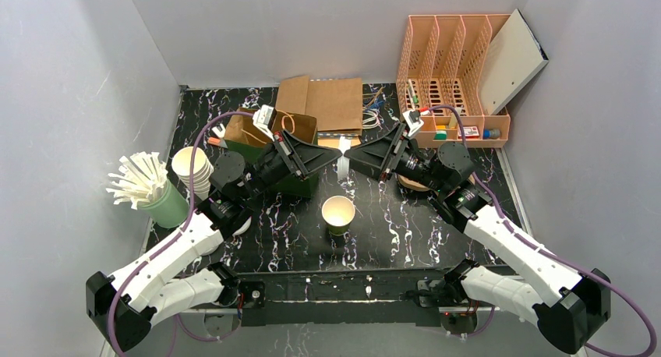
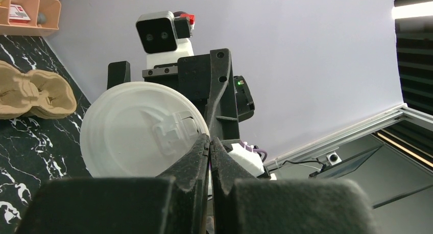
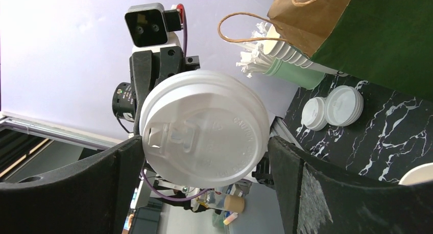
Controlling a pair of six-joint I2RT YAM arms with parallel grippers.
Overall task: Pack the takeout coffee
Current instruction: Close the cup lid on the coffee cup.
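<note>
Right now the white lid (image 1: 344, 160) hangs in the air over the middle of the bench (image 1: 390, 232), on edge between the two arms. The left fingers (image 2: 196, 157) are pressed together with only a hairline gap, clamped on the lid's rim. The right fingers (image 3: 327, 193) are spread wide with the lid's domed top facing their camera. Its rim meets a finger on each side, though whether they press on it I cannot tell.

Below the lid, slightly nearer the near edge, an uncovered paper cup (image 1: 338, 213) stands upright on the bench. The green paper bag (image 1: 298, 125) stands open behind the left arm, toward the far edge and left of the middle. Two small stacks of spare lids (image 3: 332, 106) lie flat on the bench, touching each other. A pulp cup carrier (image 2: 30, 93) lies on the right half, under the right arm. By the left edge are a stack of cups (image 1: 192, 166) and a green cup of straws (image 1: 144, 182), and an orange file rack (image 1: 452, 76) fills the far right corner
</note>
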